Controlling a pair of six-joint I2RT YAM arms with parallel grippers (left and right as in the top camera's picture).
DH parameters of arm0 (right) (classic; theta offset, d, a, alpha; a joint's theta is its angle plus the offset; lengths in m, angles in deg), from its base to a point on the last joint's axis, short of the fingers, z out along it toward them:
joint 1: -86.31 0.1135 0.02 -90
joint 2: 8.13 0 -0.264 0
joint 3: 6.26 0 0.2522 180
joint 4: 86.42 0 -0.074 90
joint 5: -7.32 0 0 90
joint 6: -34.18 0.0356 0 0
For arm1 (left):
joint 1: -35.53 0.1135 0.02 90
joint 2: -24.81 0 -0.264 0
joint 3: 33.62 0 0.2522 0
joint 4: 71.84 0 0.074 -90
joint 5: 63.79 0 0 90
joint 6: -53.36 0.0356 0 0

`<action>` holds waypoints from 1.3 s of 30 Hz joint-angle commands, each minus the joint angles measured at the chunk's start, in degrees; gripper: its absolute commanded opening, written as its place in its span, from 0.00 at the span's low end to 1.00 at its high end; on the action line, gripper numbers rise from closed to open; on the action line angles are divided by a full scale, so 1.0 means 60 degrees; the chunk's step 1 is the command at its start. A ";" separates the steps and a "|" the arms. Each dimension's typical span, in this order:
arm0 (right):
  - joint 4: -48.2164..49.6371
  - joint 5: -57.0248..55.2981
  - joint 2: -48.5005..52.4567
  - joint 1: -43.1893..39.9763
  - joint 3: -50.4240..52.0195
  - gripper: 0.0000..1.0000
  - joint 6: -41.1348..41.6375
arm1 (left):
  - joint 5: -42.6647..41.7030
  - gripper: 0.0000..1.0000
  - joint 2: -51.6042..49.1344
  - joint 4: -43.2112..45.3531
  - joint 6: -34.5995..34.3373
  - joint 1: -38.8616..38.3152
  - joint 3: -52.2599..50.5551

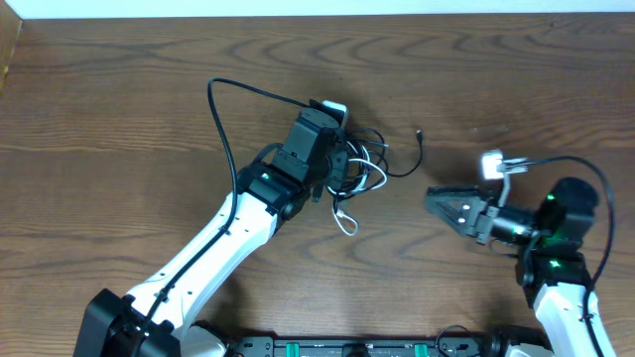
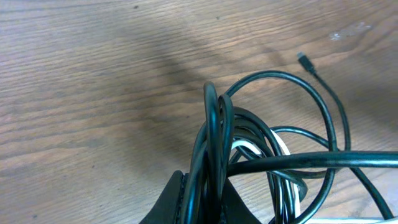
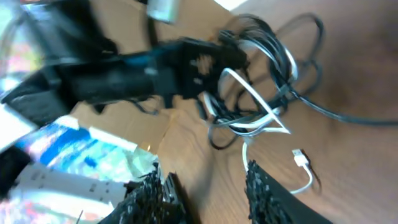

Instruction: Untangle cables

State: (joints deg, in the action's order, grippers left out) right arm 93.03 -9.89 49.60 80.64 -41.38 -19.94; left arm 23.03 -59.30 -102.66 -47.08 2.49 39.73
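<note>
Untangling is under way at the centre of the overhead view, where the cables (image 1: 365, 164) hang as one knotted clump above the wooden table (image 1: 119, 99). The left gripper (image 2: 205, 190), reaching in from the lower left, is clamped shut on several strands of the black cords (image 2: 273, 124), which rise between its jaws in the left wrist view. The white cord (image 1: 345, 220) runs through the same clump, one loop of it trailing out toward the bottom of the overhead frame. Its white plug (image 3: 300, 158) lies free on the wood. A black plug (image 1: 419, 132) lies clear at the upper right of the tangle.

The right gripper (image 1: 437, 201) hangs to the right of the clump, apart from it, and points left at it. Its jaws are partly open, and the gap between its fingers (image 3: 268, 193) holds nothing.

The step in hand looks like anchor and pull: one arm pins the knot while the other is free to take a strand. The next move probably calls for the right gripper to go to a loose end. The white loop or either plug is the likeliest choice. It would close there and draw the strand away from the held bundle. Seizing a strand deep in the clump could tighten the knot instead.
</note>
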 commanded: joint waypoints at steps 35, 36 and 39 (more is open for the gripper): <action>-0.1137 -0.7661 0.0007 0.3464 -0.0044 0.02 0.2229 | -0.7329 0.08 -0.0015 0.1632 -0.2601 0.0015 0.0040; -0.1188 -0.7785 0.0007 0.3464 -0.0044 0.01 0.2226 | -0.7624 0.08 -0.0015 0.1810 -0.2601 0.0015 0.0044; -0.1585 -0.8357 0.0007 0.3461 -0.0044 0.01 0.2218 | -0.8222 0.08 -0.0015 0.2193 -0.2601 0.0022 0.0040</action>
State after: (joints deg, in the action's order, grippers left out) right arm 85.86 -53.36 49.34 101.19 -41.67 -6.17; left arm -17.25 -59.91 -91.86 -62.14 2.43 39.54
